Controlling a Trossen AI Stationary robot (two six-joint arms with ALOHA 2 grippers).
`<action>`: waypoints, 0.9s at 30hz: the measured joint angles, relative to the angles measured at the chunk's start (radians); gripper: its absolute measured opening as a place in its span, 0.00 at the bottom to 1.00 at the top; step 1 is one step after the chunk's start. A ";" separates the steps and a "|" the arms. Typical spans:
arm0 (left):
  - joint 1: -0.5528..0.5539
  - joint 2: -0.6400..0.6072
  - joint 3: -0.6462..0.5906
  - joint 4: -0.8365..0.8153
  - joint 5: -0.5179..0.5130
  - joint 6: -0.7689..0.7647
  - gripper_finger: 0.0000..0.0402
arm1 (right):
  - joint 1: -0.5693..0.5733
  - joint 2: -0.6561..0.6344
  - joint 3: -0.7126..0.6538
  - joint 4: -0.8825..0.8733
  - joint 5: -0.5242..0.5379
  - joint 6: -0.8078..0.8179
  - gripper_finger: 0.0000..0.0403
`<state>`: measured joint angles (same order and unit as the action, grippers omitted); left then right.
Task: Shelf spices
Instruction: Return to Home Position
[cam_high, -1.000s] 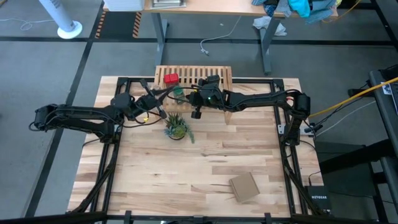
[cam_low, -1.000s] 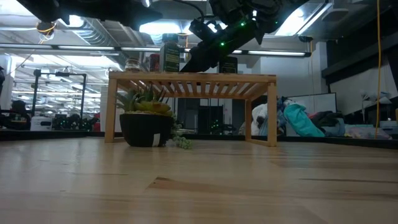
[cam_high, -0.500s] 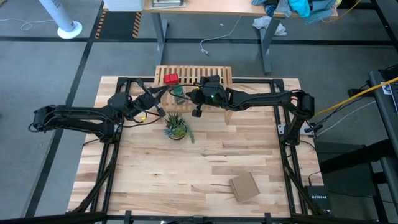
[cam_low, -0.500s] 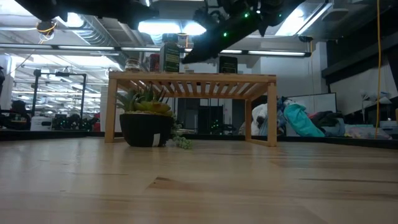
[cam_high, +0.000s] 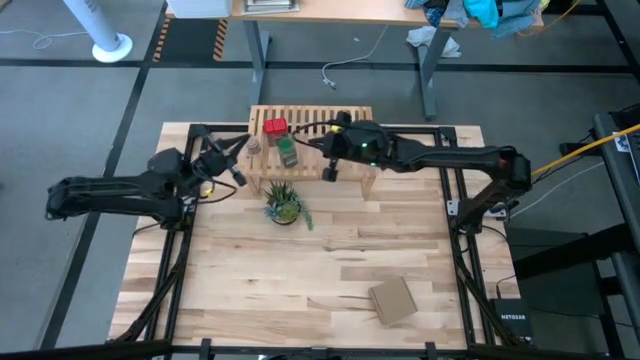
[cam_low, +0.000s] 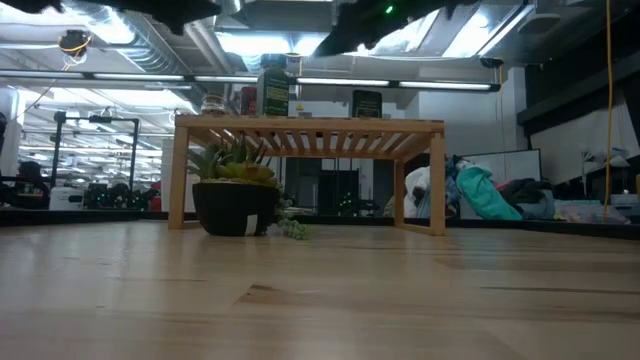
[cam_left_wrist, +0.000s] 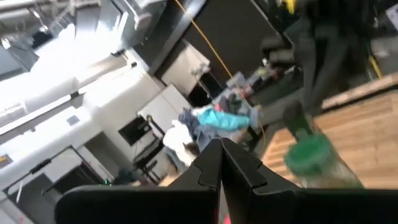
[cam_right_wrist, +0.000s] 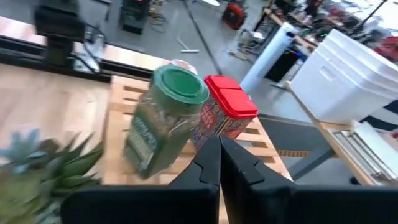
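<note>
The light-wood shelf (cam_high: 310, 118) stands at the table's far edge. On its top stand the spices: a red tin (cam_high: 274, 127), a green-capped jar (cam_high: 287, 152), a tiny clear jar (cam_low: 212, 104) and a dark tin (cam_low: 366, 104). My right gripper (cam_high: 322, 145) hangs shut above the shelf, just right of the green-capped jar (cam_right_wrist: 165, 118) and the red tin (cam_right_wrist: 227, 115), and touches neither. My left gripper (cam_high: 238, 165) is shut in the air by the shelf's left end, holding nothing.
A small potted plant (cam_high: 284, 205) sits on the table in front of the shelf, partly under it. A flat brown cardboard piece (cam_high: 392, 300) lies near the front right. Bare wood spreads across the table's middle and front.
Both grippers have risen, staying shut. My right gripper has climbed out of the top of the low view. My left gripper has pulled back toward the left edge. The containers on the shelf have stayed put.
</note>
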<state>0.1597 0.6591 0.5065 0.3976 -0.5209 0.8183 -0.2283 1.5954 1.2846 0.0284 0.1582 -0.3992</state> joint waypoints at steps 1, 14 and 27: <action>-0.011 -0.035 0.000 -0.050 -0.017 -0.006 0.00 | 0.000 -0.025 0.000 -0.031 -0.013 0.006 0.01; -0.115 -0.421 0.000 -0.610 0.022 -0.414 0.00 | 0.000 -0.314 -0.002 -0.425 -0.194 0.142 0.02; -0.163 -0.437 -0.056 -0.830 0.264 -0.790 0.00 | 0.000 -0.392 -0.004 -0.643 -0.365 0.160 0.03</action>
<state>-0.0033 0.2222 0.4502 -0.4324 -0.2573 0.0282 -0.2283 1.2033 1.2808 -0.6148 -0.2066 -0.2394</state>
